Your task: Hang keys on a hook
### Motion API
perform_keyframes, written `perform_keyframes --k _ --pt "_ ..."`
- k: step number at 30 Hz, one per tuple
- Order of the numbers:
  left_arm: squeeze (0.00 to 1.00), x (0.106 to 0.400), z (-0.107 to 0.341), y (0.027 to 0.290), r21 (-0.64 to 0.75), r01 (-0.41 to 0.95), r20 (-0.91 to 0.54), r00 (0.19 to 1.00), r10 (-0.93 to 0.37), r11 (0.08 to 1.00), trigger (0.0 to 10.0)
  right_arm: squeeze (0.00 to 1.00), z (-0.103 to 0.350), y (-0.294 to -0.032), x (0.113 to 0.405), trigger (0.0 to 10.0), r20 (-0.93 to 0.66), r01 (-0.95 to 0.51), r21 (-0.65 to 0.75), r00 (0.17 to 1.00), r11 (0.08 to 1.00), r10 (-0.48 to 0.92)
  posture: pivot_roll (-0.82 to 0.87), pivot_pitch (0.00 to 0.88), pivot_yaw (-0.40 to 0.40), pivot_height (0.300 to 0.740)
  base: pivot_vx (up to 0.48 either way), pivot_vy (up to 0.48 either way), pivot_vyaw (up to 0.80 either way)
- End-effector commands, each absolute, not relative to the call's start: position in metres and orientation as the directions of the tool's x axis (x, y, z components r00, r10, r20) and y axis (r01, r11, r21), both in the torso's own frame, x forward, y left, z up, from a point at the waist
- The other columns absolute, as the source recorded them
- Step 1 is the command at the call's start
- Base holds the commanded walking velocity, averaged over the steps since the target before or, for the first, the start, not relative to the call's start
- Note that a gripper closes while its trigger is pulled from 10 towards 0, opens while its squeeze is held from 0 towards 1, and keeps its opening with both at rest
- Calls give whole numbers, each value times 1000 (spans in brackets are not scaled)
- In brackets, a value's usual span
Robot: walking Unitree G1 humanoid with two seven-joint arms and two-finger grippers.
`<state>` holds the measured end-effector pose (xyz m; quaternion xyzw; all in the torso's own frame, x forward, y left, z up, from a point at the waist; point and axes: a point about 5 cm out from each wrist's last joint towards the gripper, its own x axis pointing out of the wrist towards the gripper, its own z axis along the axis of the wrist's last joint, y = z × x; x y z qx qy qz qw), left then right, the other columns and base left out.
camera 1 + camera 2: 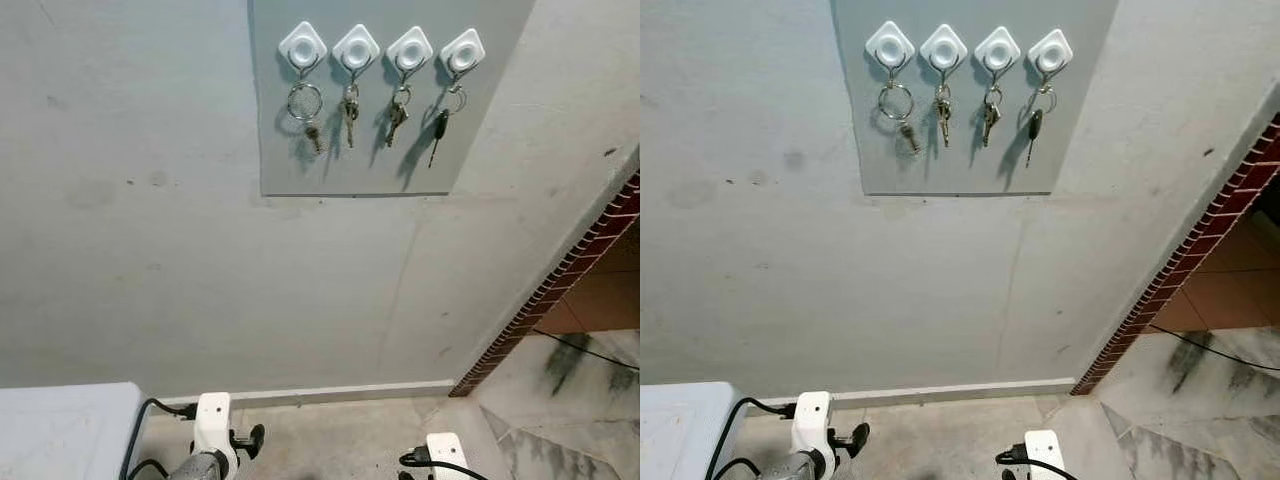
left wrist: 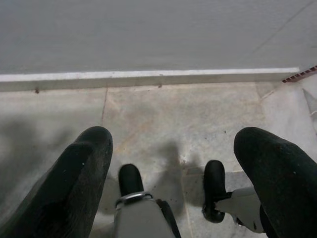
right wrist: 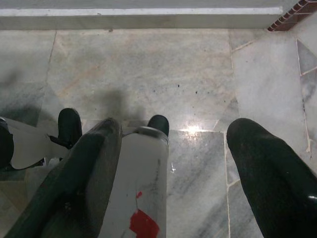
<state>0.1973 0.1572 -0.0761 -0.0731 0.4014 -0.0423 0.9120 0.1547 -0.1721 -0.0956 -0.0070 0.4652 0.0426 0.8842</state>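
Note:
A grey board (image 1: pixel 380 150) on the wall carries a row of white hooks. Each hook holds keys: a large ring with one key (image 1: pixel 305 105) on the leftmost hook (image 1: pixel 303 45), two small bunches (image 1: pixel 350 110) (image 1: pixel 397 118) in the middle, and a black-headed key (image 1: pixel 440 125) on the rightmost hook (image 1: pixel 462 51). My left arm (image 1: pixel 212 430) and right arm (image 1: pixel 445 455) hang low, far below the board. The left gripper (image 2: pixel 173 136) and right gripper (image 3: pixel 176 126) both point at the floor, open, with nothing between their fingers.
A pale box-like surface (image 1: pixel 60 430) stands at my lower left. A white skirting (image 1: pixel 330 393) runs along the wall's foot. On the right a red brick edge (image 1: pixel 560 290) borders an opening, with marble floor (image 3: pixel 148 69) below me.

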Motion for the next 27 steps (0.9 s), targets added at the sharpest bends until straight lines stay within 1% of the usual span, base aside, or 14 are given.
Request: perform_keyframes --k 1,3,6,11,16,18,27 --pt "0 195 -77 159 -166 30 -723 676 -143 986 10000 0 -95 -174 155 10000 -818 -84 29 570 996 72 -60 0 -8 740 0 0 0" --pt "0 196 -75 156 -171 78 -708 684 -177 982 10000 0 -93 -173 159 10000 -804 -103 38 588 994 92 -66 0 -3 740 0 0 0" --pt "0 198 -73 157 -185 85 -689 699 -191 979 10000 0 -90 -173 165 10000 -783 -109 46 613 993 104 -75 0 14 740 0 0 0" --pt "0 199 -72 160 -181 95 -671 716 -194 979 10000 0 -87 -176 169 10000 -761 -98 49 641 994 101 -74 0 13 740 0 0 0" --pt "0 196 -73 165 -178 84 -668 721 -182 981 10000 0 -87 -175 167 10000 -761 -101 51 640 994 104 -61 0 1 740 0 0 0" --pt "0 192 -75 169 -164 47 -682 716 -148 985 10000 0 -89 -175 165 10000 -768 -112 48 631 993 108 -50 0 -11 740 0 0 0" --pt "0 188 -77 170 -148 13 -694 711 -113 989 10000 0 -90 -177 161 10000 -786 -142 35 608 989 115 2 0 -58 740 0 0 0"
